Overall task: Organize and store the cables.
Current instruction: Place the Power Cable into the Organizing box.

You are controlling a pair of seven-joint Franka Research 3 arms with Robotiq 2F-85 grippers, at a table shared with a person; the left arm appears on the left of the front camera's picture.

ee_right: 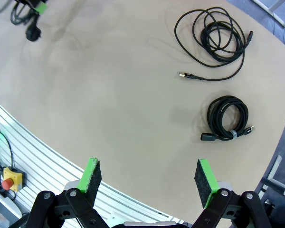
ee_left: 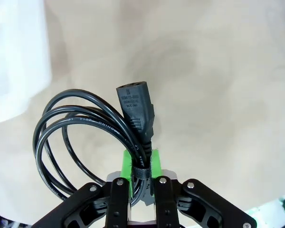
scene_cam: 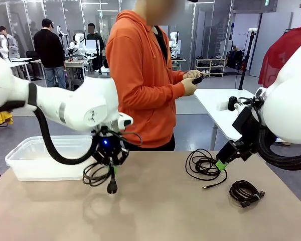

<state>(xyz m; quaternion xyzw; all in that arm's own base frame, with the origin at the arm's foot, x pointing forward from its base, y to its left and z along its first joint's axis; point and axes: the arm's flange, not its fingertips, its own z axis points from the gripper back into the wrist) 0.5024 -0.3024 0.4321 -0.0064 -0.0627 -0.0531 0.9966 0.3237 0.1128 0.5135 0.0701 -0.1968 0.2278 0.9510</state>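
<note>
My left gripper [scene_cam: 111,167] is shut on a coiled black power cable [scene_cam: 96,174], held just above the table, with its plug [scene_cam: 112,188] dangling. In the left wrist view the left gripper [ee_left: 141,176] pinches the cable's bound part, the coil [ee_left: 69,137] looping off to the left and a connector [ee_left: 135,101] pointing away. A loosely wound cable [scene_cam: 202,164] and a tightly bundled cable [scene_cam: 245,192] lie on the table's right side. My right gripper [scene_cam: 221,164] hovers open short of both cables. Beyond the open right gripper [ee_right: 147,175], the loose cable [ee_right: 219,37] and the bundle [ee_right: 227,118] lie apart.
A white plastic bin [scene_cam: 25,159] sits at the table's left, just left of the held cable; its wall [ee_left: 12,57] is close by. A person in an orange hoodie [scene_cam: 145,75] stands at the far edge, holding a small black object [scene_cam: 197,79]. A white table [scene_cam: 218,103] stands behind.
</note>
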